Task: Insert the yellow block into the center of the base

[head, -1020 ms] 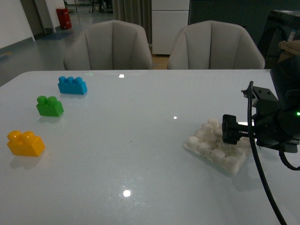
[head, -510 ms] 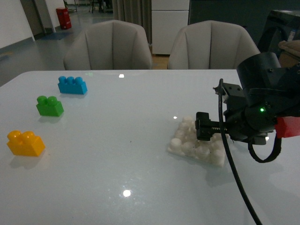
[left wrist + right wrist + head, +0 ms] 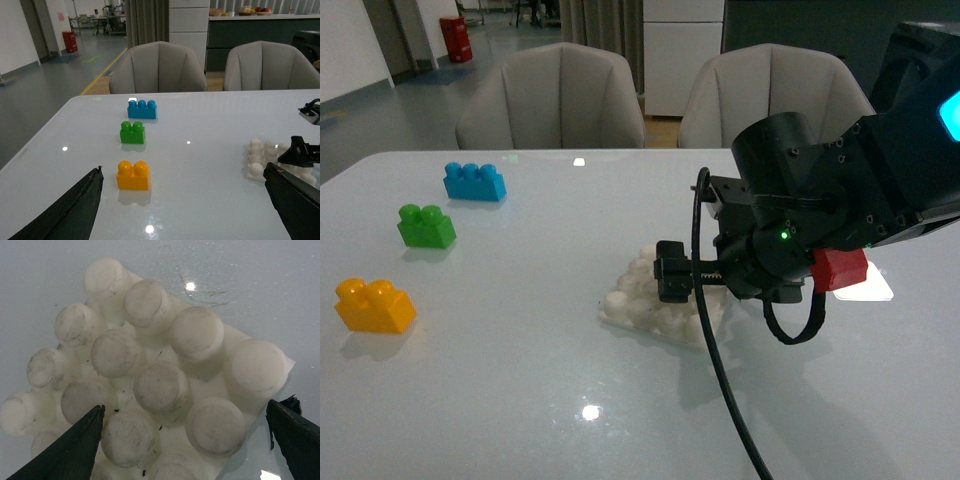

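The yellow block (image 3: 375, 305) sits on the white table near the left front edge. In the left wrist view the yellow block (image 3: 133, 175) lies ahead of my open left gripper (image 3: 182, 200), nearer its left finger, with nothing between the jaws. The base (image 3: 638, 300), a whitish studded plate, lies near the middle of the table. My right gripper (image 3: 672, 275) hangs low over it. Seen from the right wrist, the base (image 3: 150, 375) fills the view and the right gripper (image 3: 182, 445) stands open with a finger on either side of it.
A green brick (image 3: 427, 227) and a blue brick (image 3: 474, 182) stand behind the yellow block at the left. Two grey chairs (image 3: 552, 95) stand past the far table edge. The right arm's bulk and cable (image 3: 720, 370) cover the table's right half.
My right arm has swept left across the table. The base has slid left with it, from the right side to near the middle. The bricks have stayed put.
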{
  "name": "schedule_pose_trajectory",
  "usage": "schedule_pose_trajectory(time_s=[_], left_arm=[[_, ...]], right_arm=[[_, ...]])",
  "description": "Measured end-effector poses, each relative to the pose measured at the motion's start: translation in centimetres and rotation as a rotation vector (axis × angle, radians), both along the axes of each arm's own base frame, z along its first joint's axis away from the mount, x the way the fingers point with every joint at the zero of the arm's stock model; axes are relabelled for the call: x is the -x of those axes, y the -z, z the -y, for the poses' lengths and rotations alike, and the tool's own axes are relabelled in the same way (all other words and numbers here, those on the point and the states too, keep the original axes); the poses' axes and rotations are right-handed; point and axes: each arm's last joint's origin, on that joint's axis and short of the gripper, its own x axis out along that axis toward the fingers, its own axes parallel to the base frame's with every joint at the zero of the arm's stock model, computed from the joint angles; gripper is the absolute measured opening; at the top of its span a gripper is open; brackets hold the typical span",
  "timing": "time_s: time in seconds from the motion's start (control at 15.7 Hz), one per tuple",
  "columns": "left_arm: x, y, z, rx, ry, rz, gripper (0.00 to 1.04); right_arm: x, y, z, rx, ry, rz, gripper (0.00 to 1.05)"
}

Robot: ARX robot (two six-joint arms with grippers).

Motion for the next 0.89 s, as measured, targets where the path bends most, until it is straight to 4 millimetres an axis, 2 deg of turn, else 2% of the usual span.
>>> schedule_pose_trajectory(time_s=[0.51,0.7,0.89], left_arm=[[0.0,0.0,0.0,0.000,0.000,0.000,0.98],[0.0,0.0,0.0,0.000,0.000,0.000,0.98],[0.0,0.0,0.0,0.000,0.000,0.000,0.98]], right_arm=[[0.4,-0.1,-1.3,-0.019,-0.053,-0.011,0.98],[1.1,-0.1,-2.3,-0.030,-0.089,-0.015,0.98],[1.5,-0.1,-2.4,-0.040,-0.099,-0.017,0.98]])
